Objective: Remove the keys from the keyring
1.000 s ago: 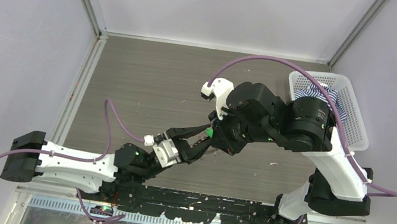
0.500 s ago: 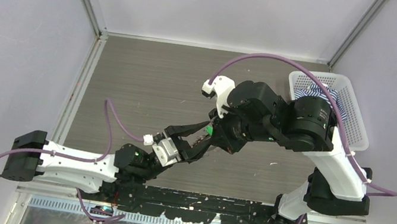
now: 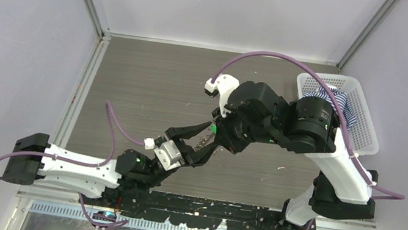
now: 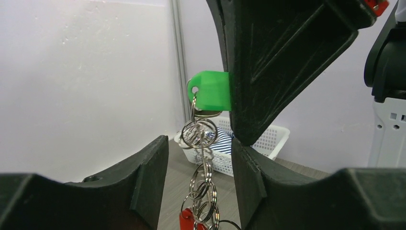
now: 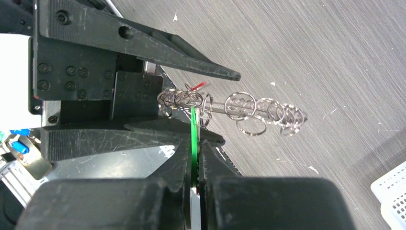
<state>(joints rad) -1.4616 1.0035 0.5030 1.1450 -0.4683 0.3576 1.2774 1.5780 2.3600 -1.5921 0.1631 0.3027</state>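
The right wrist view shows the right tool [image 5: 193,146] clamped shut on the green key head [image 5: 193,120], seen edge on as a thin strip above the grey surface [image 5: 311,57]. Only the left wrist view shows that head face on, with a chain of silvery split rings [image 4: 200,134] hanging from it down to a red tag [image 4: 186,221], and a white basket [image 4: 268,139] behind. The left tool [image 4: 200,146] stands open, holding nothing, its fingers either side of the rings with gaps showing.
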